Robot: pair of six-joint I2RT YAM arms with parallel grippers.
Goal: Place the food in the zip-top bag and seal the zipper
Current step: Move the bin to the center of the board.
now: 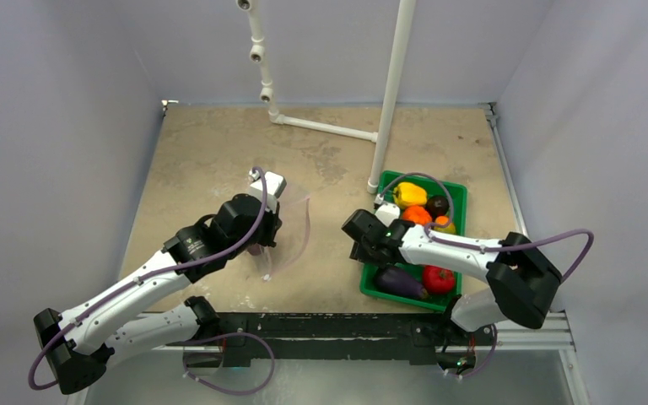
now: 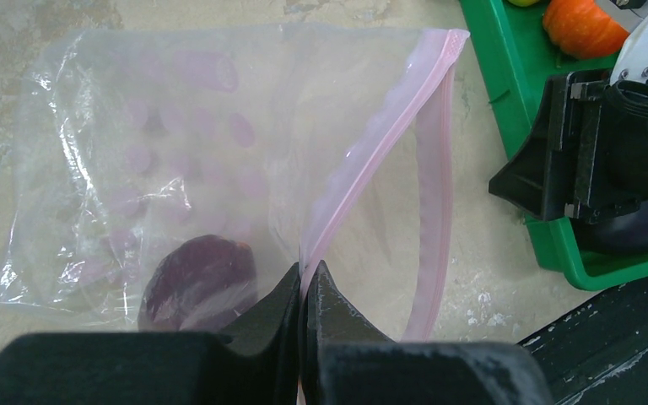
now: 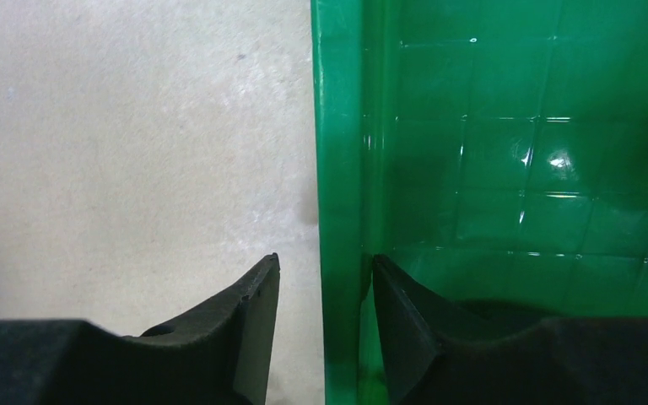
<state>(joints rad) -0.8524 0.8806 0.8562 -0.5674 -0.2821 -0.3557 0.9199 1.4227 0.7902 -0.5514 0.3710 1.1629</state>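
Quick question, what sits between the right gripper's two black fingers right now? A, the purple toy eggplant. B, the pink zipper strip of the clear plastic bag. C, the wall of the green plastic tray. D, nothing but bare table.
C. The right wrist view shows the wall of the green plastic tray between the open jaws of the right gripper, one black finger over the table, the other inside the tray.

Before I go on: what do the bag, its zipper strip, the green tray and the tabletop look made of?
The zip-top bag looks like thin clear plastic film, glossy; it crinkles and glints. The zipper: pale pink, seemingly a thicker plastic strip. The tray: rigid green plastic, shiny, with highlights on its moulded grid floor. The tabletop: matte, mottled beige; laminate or stone-look board, cannot tell.
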